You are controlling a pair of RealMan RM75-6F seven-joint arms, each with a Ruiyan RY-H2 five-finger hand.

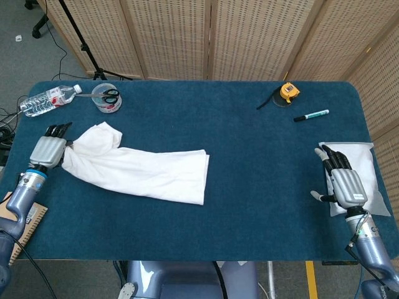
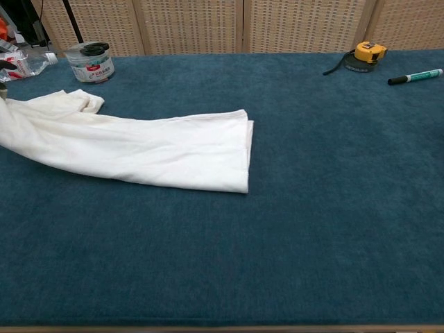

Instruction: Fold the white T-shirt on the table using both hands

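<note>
White and folded into a long strip, the T-shirt [image 1: 134, 167] lies on the left half of the blue table [image 1: 249, 205], its bunched end gripped by the left hand [image 1: 49, 148] near the table's left edge, while the right hand [image 1: 345, 182] hovers with fingers spread over a plastic bag [image 1: 368, 168], holding nothing.

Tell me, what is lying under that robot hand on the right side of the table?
The right hand hovers with fingers spread over a flat white plastic packet at the blue table's edge. What the packet contains, and what lies beneath it, cannot be seen.
</note>
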